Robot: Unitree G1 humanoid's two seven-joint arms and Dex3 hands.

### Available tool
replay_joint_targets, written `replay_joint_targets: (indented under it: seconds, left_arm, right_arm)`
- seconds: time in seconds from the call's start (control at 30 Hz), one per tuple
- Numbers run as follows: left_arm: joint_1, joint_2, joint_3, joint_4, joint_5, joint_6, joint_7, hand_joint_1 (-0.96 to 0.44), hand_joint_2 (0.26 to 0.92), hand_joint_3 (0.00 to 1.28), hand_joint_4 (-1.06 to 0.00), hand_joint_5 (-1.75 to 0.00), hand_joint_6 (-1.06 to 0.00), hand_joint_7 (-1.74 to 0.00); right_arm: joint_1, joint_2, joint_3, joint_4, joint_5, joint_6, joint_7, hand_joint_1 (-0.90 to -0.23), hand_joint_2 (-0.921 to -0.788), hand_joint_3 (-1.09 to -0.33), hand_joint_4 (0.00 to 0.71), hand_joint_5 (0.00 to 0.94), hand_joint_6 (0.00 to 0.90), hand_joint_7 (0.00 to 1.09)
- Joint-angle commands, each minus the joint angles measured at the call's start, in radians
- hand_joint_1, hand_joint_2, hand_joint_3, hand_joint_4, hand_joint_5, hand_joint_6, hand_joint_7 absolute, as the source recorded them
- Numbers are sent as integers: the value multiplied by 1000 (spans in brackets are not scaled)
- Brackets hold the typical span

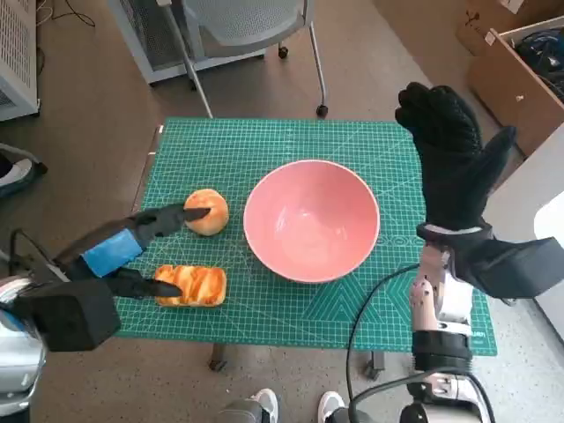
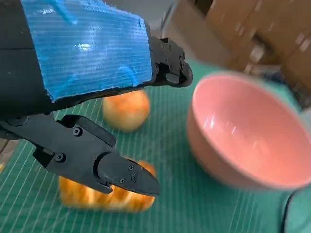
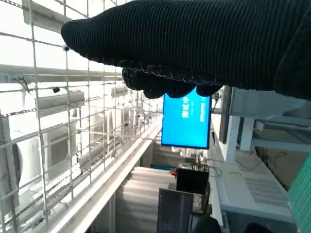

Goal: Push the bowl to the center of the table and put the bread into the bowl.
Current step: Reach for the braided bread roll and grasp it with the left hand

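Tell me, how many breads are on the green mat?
2. A round bun sits left of the pink bowl; a long loaf lies nearer the robot, by its left hand. None seem hidden.

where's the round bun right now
In the head view, the round bun sits on the green mat, left of the pink bowl.

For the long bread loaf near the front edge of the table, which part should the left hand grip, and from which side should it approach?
Probably across the middle of the long bread loaf, from above. It lies flat on the green mat with its long sides free, so fingers could close over its narrow width. The left hand is beside its left end, with fingers apart. The round bun sits apart from it, further back, and the pink bowl is to the right.
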Motion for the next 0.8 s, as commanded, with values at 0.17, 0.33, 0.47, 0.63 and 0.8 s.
replay_joint_targets:
  seconds: [0.17, 0.33, 0.47, 0.63, 0.8]
  left_arm:
    - [5, -14, -116, 53, 126, -16, 42, -240, 765, 4, -223, -8, -347, -73]
    - [-7, -21, -157, 84, 168, -10, 52, -236, 769, 5, -239, -10, -355, -58]
    - [-20, -27, -180, 108, 191, 9, 47, -228, 773, 6, -243, -8, -358, -48]
    - [-38, -35, -210, 140, 220, 31, 43, -219, 779, 7, -246, -5, -364, -39]
    - [-53, -55, -237, 180, 246, 49, 55, -194, 782, 7, -258, -7, -371, -30]
  right_arm:
    - [25, 0, 11, -31, 6, 39, 1, -500, -921, -590, 314, 6, 146, 506]
    - [33, -7, 14, -47, 6, 52, 4, -500, -921, -589, 316, 6, 151, 502]
    - [41, -11, 16, -58, 6, 57, 10, -501, -921, -589, 316, 6, 153, 499]
    - [53, -17, 20, -76, 2, 62, 8, -501, -921, -590, 316, 5, 156, 494]
    - [63, -23, 22, -91, -2, 64, 6, -499, -921, -592, 315, 4, 157, 490]
